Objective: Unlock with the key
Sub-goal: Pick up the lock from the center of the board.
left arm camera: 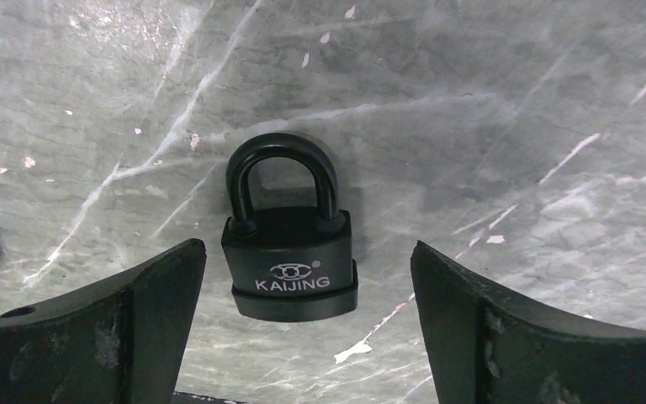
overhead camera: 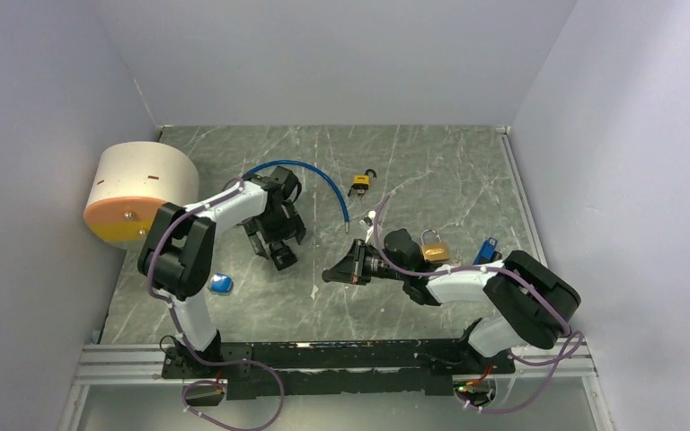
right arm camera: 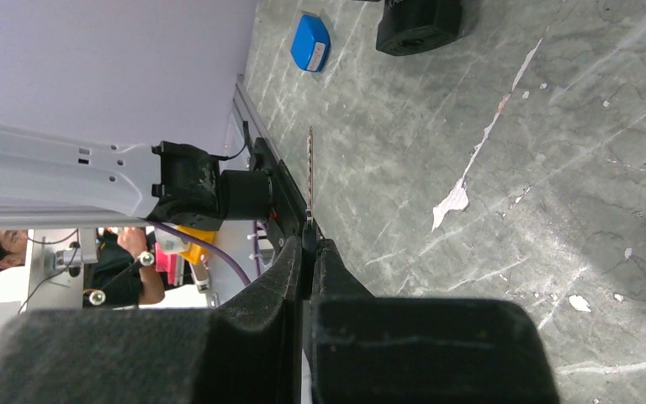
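A black padlock [left arm camera: 290, 261] marked KAIJING lies flat on the grey marble table, shackle pointing away, in the left wrist view. My left gripper [left arm camera: 305, 257] is open just above it, one finger on each side of the body, not touching. In the top view the left gripper [overhead camera: 278, 250] partly hides the padlock. My right gripper [right arm camera: 309, 246] is shut on a thin metal key [right arm camera: 309, 168], whose blade sticks out past the fingertips, seen edge-on. In the top view the right gripper [overhead camera: 331, 275] is to the right of the left gripper and points left.
A brass padlock [overhead camera: 434, 248] and a blue tag [overhead camera: 487, 250] lie behind the right arm. A small yellow-black padlock [overhead camera: 360, 184] and a blue cable [overhead camera: 323, 175] lie further back. A small blue object [overhead camera: 222, 284] lies near the left arm. A white-orange drum [overhead camera: 135, 193] stands at the left.
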Robot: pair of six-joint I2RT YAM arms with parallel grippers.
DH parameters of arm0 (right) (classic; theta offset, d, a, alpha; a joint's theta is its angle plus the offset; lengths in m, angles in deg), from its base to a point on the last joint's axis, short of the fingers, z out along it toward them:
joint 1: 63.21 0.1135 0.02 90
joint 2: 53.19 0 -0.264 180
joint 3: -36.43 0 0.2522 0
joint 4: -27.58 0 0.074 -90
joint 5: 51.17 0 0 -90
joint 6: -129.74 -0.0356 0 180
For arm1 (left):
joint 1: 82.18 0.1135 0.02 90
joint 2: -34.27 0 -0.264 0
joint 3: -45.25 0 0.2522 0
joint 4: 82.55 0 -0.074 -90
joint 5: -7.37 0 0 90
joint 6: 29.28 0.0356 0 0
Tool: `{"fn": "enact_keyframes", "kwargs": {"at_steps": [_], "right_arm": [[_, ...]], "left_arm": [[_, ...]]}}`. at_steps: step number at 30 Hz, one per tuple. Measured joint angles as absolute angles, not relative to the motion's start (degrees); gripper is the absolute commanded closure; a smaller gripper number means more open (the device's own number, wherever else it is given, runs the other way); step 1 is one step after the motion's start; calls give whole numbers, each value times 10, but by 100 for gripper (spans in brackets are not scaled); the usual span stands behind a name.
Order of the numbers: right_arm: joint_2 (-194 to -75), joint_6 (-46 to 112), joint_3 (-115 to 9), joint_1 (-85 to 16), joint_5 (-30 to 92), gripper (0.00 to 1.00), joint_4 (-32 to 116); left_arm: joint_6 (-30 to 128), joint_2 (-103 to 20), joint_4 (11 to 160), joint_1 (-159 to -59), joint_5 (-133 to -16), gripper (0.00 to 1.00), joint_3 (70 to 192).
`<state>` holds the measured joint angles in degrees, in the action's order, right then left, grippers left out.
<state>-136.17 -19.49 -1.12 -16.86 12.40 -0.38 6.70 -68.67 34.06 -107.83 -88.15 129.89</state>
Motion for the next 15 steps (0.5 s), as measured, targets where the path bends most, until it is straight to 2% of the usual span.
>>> {"fn": "enact_keyframes", "kwargs": {"at_steps": [3, 10, 15], "right_arm": [[-1371, -193, -11, -169, 120, 100, -10], [-1391, -193, -11, -169, 117, 100, -30], [-1411, -197, -9, -167, 118, 100, -52]], "left_arm": [[59, -695, 350, -1080, -882, 5, 1289], [48, -697, 372, -1081, -880, 25, 1254], [51, -697, 371, -1082, -879, 56, 1254]]}}
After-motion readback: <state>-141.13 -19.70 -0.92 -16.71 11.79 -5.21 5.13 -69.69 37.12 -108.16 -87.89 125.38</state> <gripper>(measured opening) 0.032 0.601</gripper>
